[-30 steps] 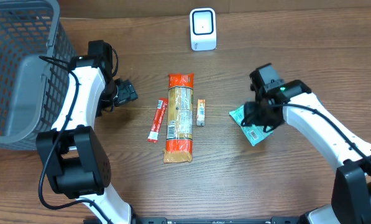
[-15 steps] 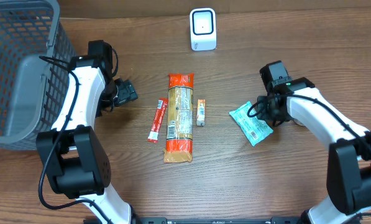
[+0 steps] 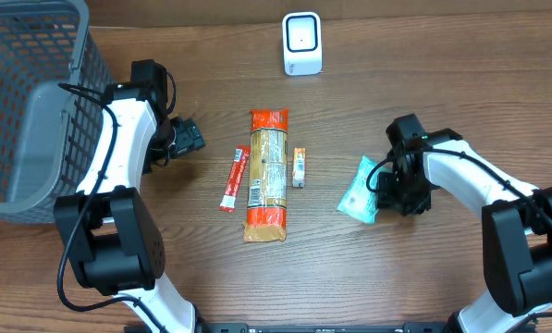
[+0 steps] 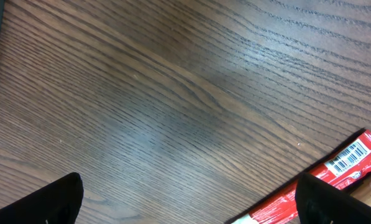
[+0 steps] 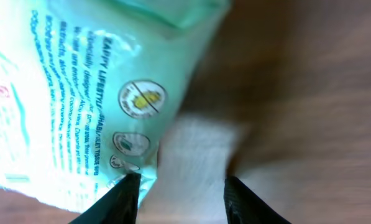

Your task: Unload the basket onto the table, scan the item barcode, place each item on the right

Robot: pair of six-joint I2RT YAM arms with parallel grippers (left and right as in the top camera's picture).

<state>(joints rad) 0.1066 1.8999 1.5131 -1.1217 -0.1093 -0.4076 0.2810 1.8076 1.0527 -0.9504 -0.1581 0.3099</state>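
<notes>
The item, a pale green tissue pack [image 3: 357, 190], lies tilted on the table right of centre, its barcode not showing from above. My right gripper [image 3: 385, 185] is low at the pack's right edge. In the right wrist view the pack [image 5: 79, 93] fills the left side, printed face toward the camera. The right gripper [image 5: 182, 190] has its jaws apart, the left fingertip [image 5: 128, 186] against the pack's corner, and only a pale blur shows in the gap. The white scanner [image 3: 301, 43] stands at the back centre. My left gripper [image 3: 190, 137] hovers wide open over bare wood [image 4: 188, 199].
A long orange-ended packet [image 3: 267, 174], a red stick pack [image 3: 234, 178] and a small orange packet [image 3: 299, 167] lie in the middle. The red stick pack's barcode end [image 4: 343, 163] shows by my left gripper. A grey mesh basket [image 3: 26, 92] stands at the far left.
My right gripper narrowed and moved down and back against the tissue pack. The pack slid left and tipped, so its barcode label no longer faces up. The left arm stayed still.
</notes>
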